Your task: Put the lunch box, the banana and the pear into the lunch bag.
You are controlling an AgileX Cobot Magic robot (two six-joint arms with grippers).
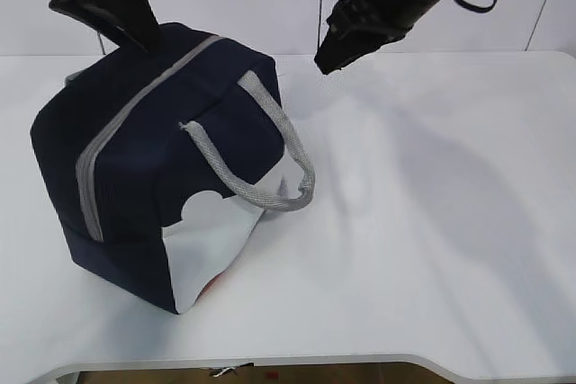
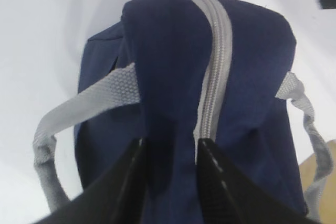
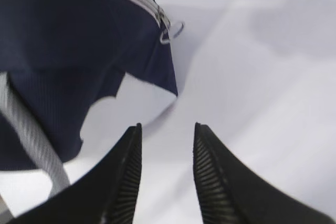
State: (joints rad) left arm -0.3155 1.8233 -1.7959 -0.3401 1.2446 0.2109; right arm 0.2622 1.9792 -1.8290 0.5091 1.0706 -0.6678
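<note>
The navy lunch bag (image 1: 162, 159) stands on the white table (image 1: 432, 222), tilted, with its grey zipper (image 1: 144, 101) closed. My left gripper (image 1: 148, 40) is at the bag's far top edge. In the left wrist view (image 2: 170, 142) its fingers straddle a raised fold of navy fabric (image 2: 173, 66) beside the zipper. My right gripper (image 1: 326, 65) is open and empty, raised above the table to the right of the bag. In the right wrist view (image 3: 167, 127) it is apart from the bag (image 3: 68, 51) and the metal ring pull (image 3: 170, 32). The lunch box, banana and pear are out of view.
The bag's grey handle (image 1: 261, 191) hangs loose over the white side panel (image 1: 211, 240). The table's front edge (image 1: 360, 361) runs along the bottom of the exterior view. A white wall stands behind the table.
</note>
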